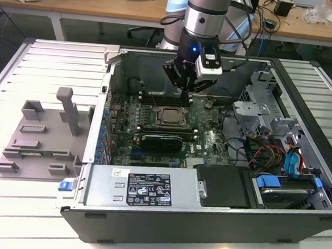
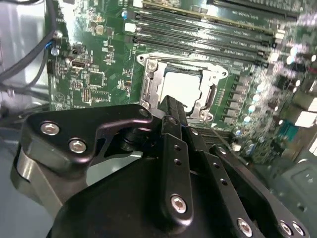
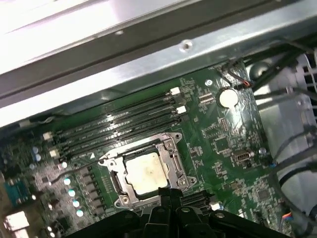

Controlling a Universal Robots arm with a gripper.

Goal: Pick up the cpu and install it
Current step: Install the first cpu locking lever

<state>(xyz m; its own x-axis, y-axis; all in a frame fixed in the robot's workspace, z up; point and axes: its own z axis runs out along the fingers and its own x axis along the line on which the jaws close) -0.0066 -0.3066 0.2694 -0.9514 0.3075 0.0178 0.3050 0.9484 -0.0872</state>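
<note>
The cpu, a small square chip with a silvery-white top, lies flat inside the silvery metal socket frame on the green motherboard; it also shows in the second wrist view and in the exterior view. My gripper hangs above the board, just off the socket's edge, on the side of the memory slots. Its black fingers stand pressed together with nothing between them, and their tips point down beside the socket, apart from the chip.
The open computer case lies on a slatted white table. Memory slots run beside the socket. A black card, a labelled power supply, cables and drive bays fill the case. A grey fixture tray sits at the exterior view's left.
</note>
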